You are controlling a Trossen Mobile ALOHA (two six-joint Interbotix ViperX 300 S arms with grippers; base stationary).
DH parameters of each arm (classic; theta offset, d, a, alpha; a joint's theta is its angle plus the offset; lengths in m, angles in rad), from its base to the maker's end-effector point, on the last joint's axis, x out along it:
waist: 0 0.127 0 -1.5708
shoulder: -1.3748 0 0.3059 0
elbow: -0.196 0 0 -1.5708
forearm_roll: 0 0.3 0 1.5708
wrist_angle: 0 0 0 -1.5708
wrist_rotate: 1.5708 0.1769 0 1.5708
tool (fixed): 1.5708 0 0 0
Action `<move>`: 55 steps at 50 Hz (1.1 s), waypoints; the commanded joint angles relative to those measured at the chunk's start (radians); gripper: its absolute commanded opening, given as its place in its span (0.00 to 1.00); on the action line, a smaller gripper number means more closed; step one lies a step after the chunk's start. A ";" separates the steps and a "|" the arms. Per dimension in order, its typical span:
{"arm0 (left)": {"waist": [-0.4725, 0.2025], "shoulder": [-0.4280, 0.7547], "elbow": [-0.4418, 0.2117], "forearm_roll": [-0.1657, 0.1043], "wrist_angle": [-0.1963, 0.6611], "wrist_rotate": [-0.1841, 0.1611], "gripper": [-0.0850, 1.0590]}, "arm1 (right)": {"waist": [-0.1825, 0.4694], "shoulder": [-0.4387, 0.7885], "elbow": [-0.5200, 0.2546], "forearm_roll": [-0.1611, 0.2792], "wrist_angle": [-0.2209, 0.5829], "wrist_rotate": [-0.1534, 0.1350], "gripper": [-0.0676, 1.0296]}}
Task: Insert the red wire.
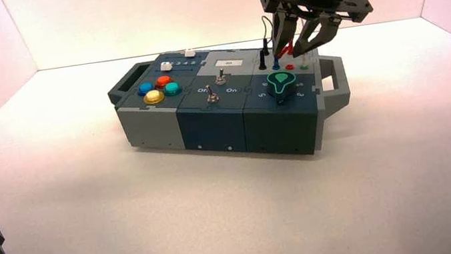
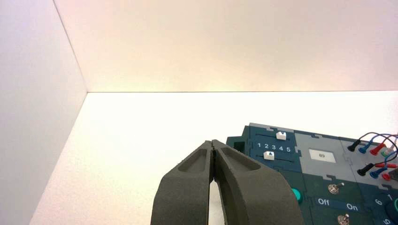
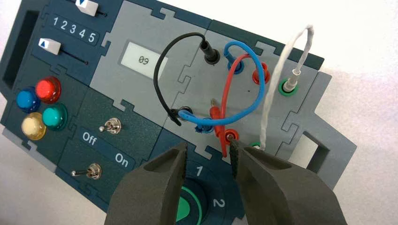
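The red wire (image 3: 224, 89) loops over the grey wire panel of the box (image 1: 207, 113). Its far end sits in the far red socket (image 3: 258, 73). Its other red plug (image 3: 218, 119) lies loose on the panel, metal tip bare, beside the near red socket (image 3: 231, 136), which holds nothing. My right gripper (image 3: 208, 152) hangs open just above the plug and the knob, with nothing between its fingers; in the high view the right gripper (image 1: 300, 36) hovers over the box's right rear. My left gripper (image 2: 213, 146) is shut and parked off the box's left side.
Black (image 3: 162, 70), blue (image 3: 253, 101) and white (image 3: 277, 89) wires loop over the same panel. A green-marked knob (image 3: 185, 208) sits under the right gripper. Two toggle switches (image 3: 111, 125), four coloured buttons (image 3: 48, 89), two sliders and a display reading 09 (image 3: 140, 59) lie further left.
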 commanded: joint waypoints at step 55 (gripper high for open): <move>0.003 0.005 -0.034 0.002 -0.012 0.002 0.05 | -0.031 0.021 -0.046 -0.021 -0.049 -0.003 0.44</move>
